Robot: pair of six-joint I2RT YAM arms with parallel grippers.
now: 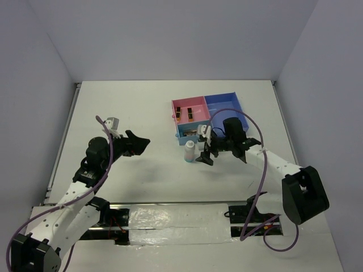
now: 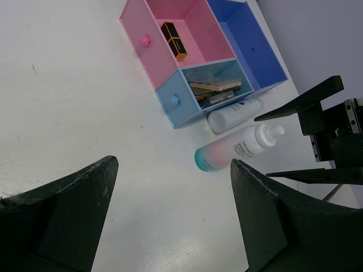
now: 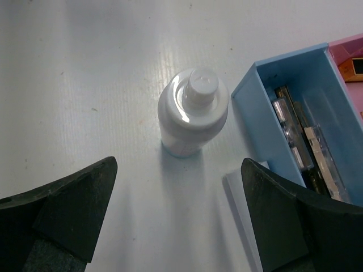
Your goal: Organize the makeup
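A pink-to-teal bottle [image 1: 189,151] stands on the table in front of the tray; it also shows in the left wrist view [image 2: 235,149] and from above in the right wrist view [image 3: 193,110]. A white bottle [image 1: 203,135] [image 2: 233,114] lies beside it against the tray. Black-gold pieces [image 1: 184,113] [image 2: 174,41] lie in the pink compartment. Palettes [image 1: 193,131] [image 2: 215,90] [image 3: 303,136] lie in the light-blue compartment. My right gripper [image 1: 207,154] [image 3: 178,170] is open and empty, just right of the pink-to-teal bottle. My left gripper [image 1: 143,141] [image 2: 173,170] is open and empty, left of the bottles.
The pink-and-blue compartment tray [image 1: 224,102] [image 2: 249,42] [image 3: 258,119] stands right of the table's centre. Its dark-blue compartment looks empty. A whitish edge [image 3: 244,192] lies close under the right gripper. Grey walls enclose the table on three sides.
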